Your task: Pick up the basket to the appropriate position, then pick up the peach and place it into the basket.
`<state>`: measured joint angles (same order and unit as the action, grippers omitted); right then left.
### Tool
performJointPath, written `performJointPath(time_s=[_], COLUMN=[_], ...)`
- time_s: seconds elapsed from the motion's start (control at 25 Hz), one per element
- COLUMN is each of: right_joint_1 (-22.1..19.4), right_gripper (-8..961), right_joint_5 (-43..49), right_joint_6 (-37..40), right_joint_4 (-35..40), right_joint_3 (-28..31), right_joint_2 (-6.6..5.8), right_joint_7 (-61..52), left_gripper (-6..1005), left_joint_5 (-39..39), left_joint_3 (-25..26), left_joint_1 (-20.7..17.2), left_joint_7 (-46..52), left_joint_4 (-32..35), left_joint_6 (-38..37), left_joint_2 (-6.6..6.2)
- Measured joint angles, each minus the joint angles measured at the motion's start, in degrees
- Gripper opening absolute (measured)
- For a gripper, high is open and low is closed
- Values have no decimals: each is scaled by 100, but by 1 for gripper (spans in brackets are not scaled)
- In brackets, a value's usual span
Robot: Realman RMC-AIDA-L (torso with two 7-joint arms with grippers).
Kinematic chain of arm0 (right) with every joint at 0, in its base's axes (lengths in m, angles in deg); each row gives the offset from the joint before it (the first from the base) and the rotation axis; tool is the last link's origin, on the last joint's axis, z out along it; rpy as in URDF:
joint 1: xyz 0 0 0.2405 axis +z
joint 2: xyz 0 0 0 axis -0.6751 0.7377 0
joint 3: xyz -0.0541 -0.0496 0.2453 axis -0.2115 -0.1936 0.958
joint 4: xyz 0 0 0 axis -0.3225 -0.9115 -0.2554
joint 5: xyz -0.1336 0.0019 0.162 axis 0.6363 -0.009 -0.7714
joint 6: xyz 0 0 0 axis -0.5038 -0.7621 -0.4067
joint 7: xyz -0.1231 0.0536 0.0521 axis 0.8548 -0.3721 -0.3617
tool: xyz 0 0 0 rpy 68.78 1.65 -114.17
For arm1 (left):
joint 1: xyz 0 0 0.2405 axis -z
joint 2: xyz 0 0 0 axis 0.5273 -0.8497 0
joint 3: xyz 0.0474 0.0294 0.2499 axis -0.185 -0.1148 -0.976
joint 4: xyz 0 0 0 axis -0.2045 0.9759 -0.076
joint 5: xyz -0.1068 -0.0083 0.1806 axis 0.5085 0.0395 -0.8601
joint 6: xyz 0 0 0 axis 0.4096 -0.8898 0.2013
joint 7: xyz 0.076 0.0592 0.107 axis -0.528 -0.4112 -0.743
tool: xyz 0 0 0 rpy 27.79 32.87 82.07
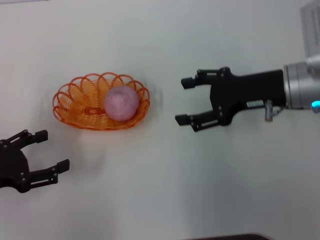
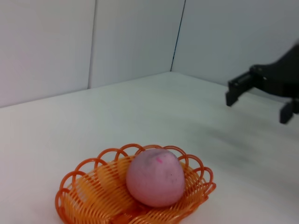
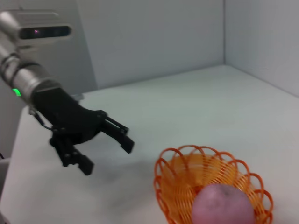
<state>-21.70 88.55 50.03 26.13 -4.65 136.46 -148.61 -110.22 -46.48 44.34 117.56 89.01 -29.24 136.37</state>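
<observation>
The orange wire basket point(image 1: 75, 102) point(image 2: 88, 196) point(image 3: 187, 186) rests on the white table, left of centre in the head view. The dull pink peach point(image 1: 121, 102) point(image 2: 155, 178) point(image 3: 223, 205) lies inside it, toward its right end. My right gripper point(image 1: 183, 101) hangs open to the right of the basket, a short gap away, holding nothing; it also shows in the left wrist view point(image 2: 259, 100). My left gripper point(image 1: 52, 150) is open near the table's front left, below the basket, and shows in the right wrist view point(image 3: 106, 154).
White table point(image 1: 165, 190) all around the basket. A pale wall and corner stand behind the table in the wrist views. A grey object point(image 1: 311, 25) sits at the far right edge of the head view.
</observation>
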Motion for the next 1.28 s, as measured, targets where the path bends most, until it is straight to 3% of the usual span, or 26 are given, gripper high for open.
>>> performJointPath(time_s=[0.36, 0.76, 1.28], right_joint_1=[-83, -108, -133], right_gripper=[919, 915, 915], right_joint_5=[-140, -187, -189], right_joint_6=[449, 377, 227], right_joint_4=[-1099, -2218, -2878], right_joint_3=[314, 488, 763], right_joint_2=[5, -3, -1], right_joint_7=[1111, 2329, 3158], left_gripper=[934, 934, 934], left_joint_5=[-2, -53, -54], left_joint_3=[19, 18, 11], left_joint_1=[-7, -36, -54], left_joint_7=[0, -24, -39], left_joint_4=[-28, -106, -153], left_joint_6=[-1, 2, 33], left_joint_2=[-4, 4, 4])
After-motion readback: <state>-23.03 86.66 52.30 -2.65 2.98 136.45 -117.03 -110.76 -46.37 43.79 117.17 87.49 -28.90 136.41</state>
